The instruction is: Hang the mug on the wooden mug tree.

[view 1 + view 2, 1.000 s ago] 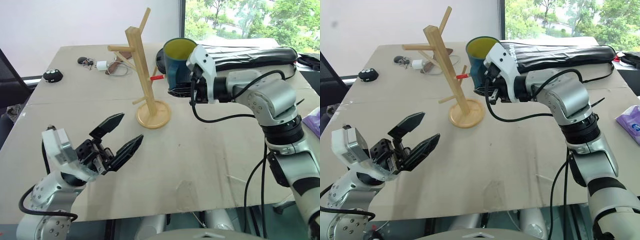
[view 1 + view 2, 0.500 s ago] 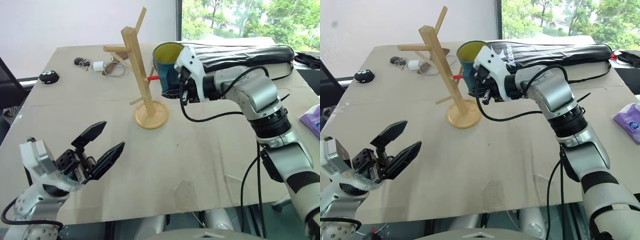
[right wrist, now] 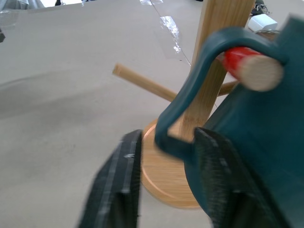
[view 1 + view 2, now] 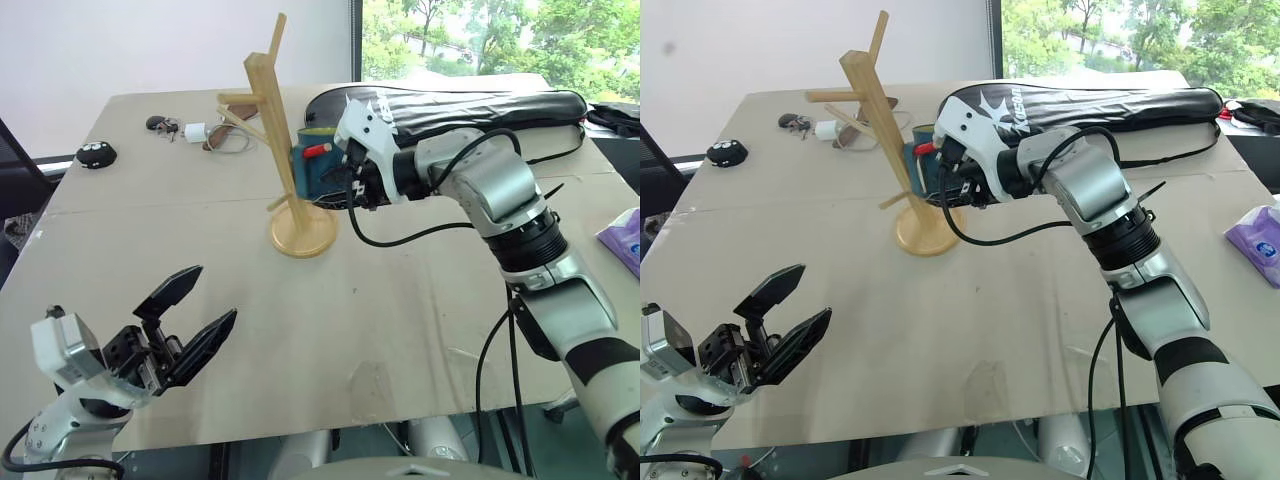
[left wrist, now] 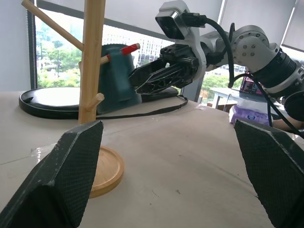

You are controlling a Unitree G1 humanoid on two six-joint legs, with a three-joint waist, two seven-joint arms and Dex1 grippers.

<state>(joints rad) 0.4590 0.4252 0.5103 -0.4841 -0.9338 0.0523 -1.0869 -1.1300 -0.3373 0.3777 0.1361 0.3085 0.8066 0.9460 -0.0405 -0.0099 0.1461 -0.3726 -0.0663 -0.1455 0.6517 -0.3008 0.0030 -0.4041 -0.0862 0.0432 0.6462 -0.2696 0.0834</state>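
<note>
The teal-blue mug (image 4: 312,168) hangs against the post of the wooden mug tree (image 4: 272,120). Its handle (image 3: 176,118) is looped over a red-tipped peg (image 3: 244,65). My right gripper (image 3: 168,134) comes in from the right and is open. Its fingers (image 3: 121,185) stand on either side of the handle's lower end with a gap showing. The left wrist view shows this gripper (image 5: 138,78) just beside the mug (image 5: 114,78). My left gripper (image 4: 208,296) hovers low at the near left of the table, open, with nothing between its fingers.
A long black racket bag (image 4: 470,105) lies across the table's far right, behind my right arm. Keys and a white charger (image 4: 200,130) and a small black object (image 4: 95,153) lie at the far left. A purple packet (image 4: 625,240) sits at the right edge.
My right arm carried the mug left and down onto the red-tipped peg, and its fingers have parted. My left gripper drew back and down toward the near left corner, still open.
</note>
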